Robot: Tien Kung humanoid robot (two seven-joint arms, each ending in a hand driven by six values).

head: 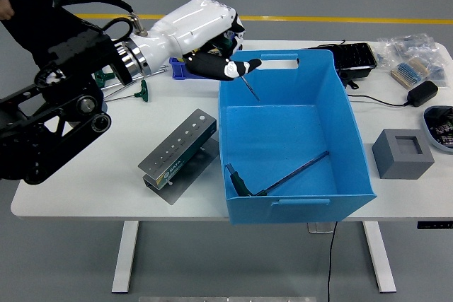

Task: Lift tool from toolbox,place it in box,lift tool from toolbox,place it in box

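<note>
One robot hand (225,61), the left, pinches a thin tool (248,88) in curled fingers over the far left corner of the big blue box (294,132), its shaft slanting down inside. Another tool (279,175) lies on the box floor. Just left on the white surface (92,167) stands the grey tool rack (179,154)
</note>
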